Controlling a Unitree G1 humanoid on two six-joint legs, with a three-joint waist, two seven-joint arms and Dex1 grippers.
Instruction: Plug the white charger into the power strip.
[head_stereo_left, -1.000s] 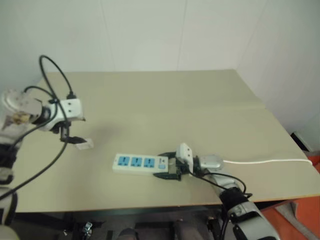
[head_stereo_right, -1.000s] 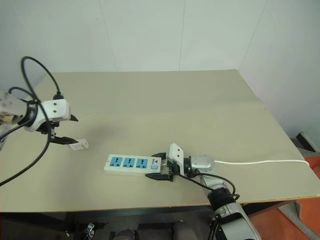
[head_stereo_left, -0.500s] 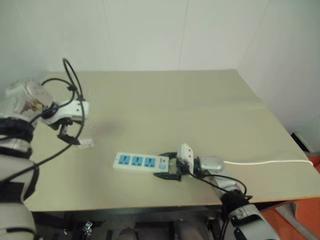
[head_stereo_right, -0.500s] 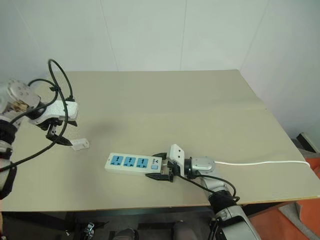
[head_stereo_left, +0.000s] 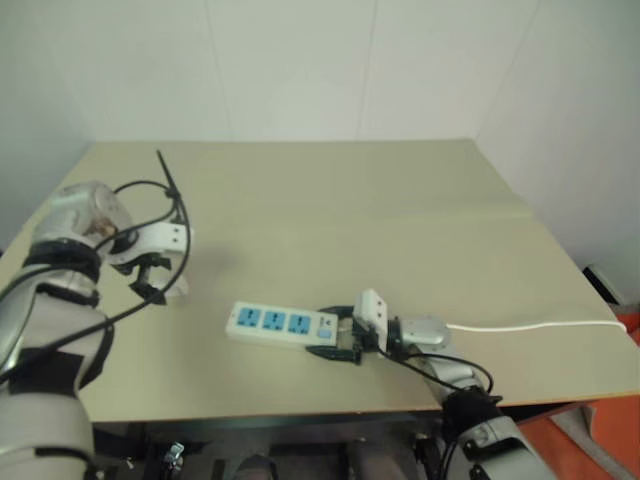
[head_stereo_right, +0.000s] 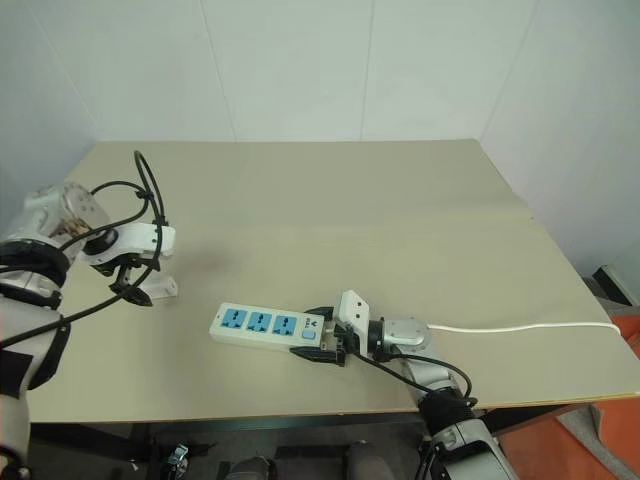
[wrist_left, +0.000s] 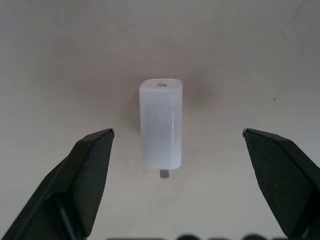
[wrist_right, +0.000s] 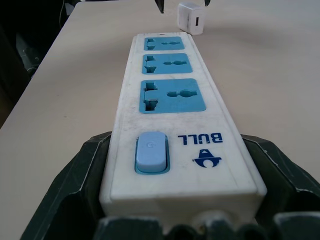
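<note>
A plain beige table (head_stereo_right: 400, 200) fills most of the scene, its bare top stretching away past the right claw (head_stereo_right: 322, 349) toward white panelled walls (head_stereo_right: 300, 70) meeting in a corner. Beyond the table edge, right of that claw, lies what looks like orange-red floor (head_stereo_right: 610, 440). Light is soft and even.
</note>
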